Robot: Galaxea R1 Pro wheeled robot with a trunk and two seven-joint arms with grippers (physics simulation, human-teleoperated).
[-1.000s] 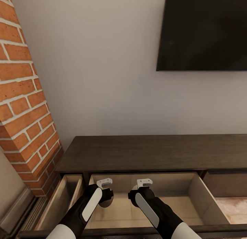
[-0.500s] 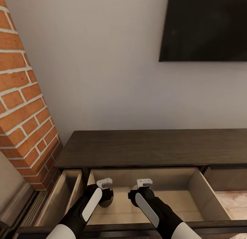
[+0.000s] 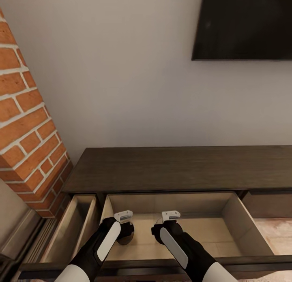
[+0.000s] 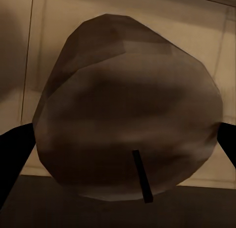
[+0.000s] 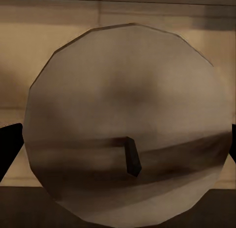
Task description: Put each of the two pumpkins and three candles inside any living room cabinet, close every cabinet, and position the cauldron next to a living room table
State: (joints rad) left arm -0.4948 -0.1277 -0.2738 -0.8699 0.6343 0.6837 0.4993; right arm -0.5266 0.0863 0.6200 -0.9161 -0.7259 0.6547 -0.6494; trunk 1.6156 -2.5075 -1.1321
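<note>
Grey wall [image 3: 121, 71], brick column [image 3: 24, 124] at left, black TV [image 3: 243, 24] upper right. Below, dark wooden cabinet [image 3: 178, 168] with two drawers pulled out, pale insides. Both arms reach over the wide middle drawer [image 3: 239, 221]. Left claw [image 3: 123, 229] grips a tan candle [image 4: 128, 110], wick end toward camera. Right claw [image 3: 162, 229] grips a second candle [image 5: 128, 120], both held above the drawer floor.

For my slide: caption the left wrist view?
Left pincer gripping a tan candle above the open drawer.
</note>
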